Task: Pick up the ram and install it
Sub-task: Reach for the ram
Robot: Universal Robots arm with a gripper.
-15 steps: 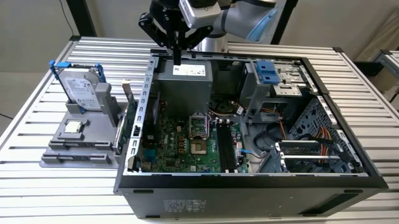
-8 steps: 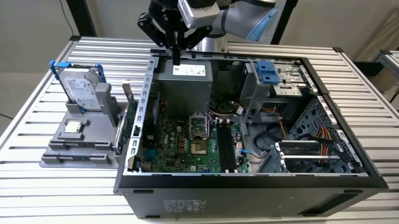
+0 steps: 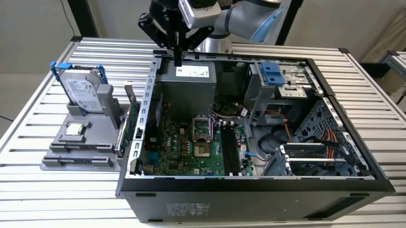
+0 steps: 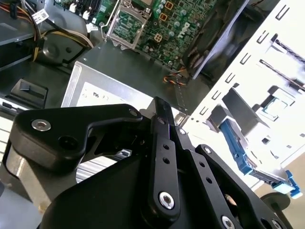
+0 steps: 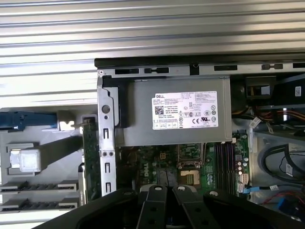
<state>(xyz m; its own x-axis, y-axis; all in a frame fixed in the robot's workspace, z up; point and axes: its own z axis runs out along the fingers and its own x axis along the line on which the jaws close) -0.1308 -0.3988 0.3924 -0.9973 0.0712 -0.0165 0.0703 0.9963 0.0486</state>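
Over the far edge of the open computer case (image 3: 254,199), toward the exterior view's left, the gripper (image 3: 178,62) hangs with its tip just above the grey power supply (image 3: 187,88). Its fingers (image 4: 161,112) are pressed together into one thin dark blade, and nothing can be seen between them. Nearer than the power supply lies the green motherboard (image 3: 180,147), with the long dark memory slots (image 3: 231,149) along its right part. Whether the ram sits in one of them cannot be told from these views, and it cannot be picked out with certainty elsewhere. On the slatted metal table (image 3: 63,199), just beside the case on the exterior view's left, a grey holder (image 3: 60,142) carries an upright hard drive (image 3: 82,92) at its far end and a small square silver chip (image 3: 76,128) nearer. A green expansion card (image 5: 90,157) stands on edge between the holder and the case wall.
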